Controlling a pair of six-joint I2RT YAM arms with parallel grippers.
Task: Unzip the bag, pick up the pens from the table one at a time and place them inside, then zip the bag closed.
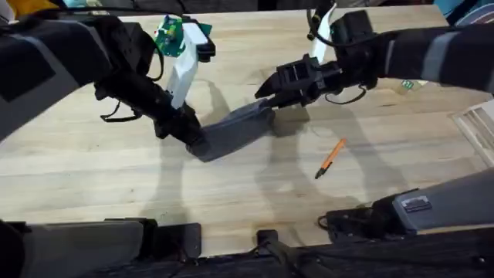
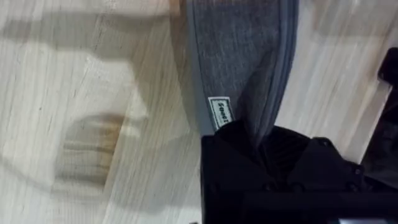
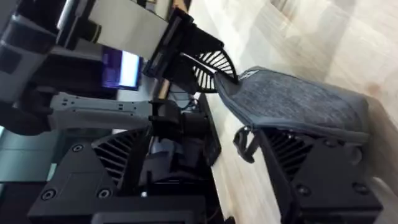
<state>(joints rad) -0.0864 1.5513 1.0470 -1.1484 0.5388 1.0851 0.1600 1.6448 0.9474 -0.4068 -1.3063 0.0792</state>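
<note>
Left gripper (image 1: 193,137) clamping bag (image 1: 235,130) end, right gripper (image 1: 266,91) open near opposite end, pen (image 1: 331,157) on open table (image 1: 93,170).

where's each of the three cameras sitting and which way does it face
Overhead: above the arm bases, facing down and forward at the table; both arms, bag, orange pen.
Left wrist: on the left arm, facing down the bag; left gripper pinches its end.
Right wrist: faces along the bag; right gripper.
All share the bag.
</note>
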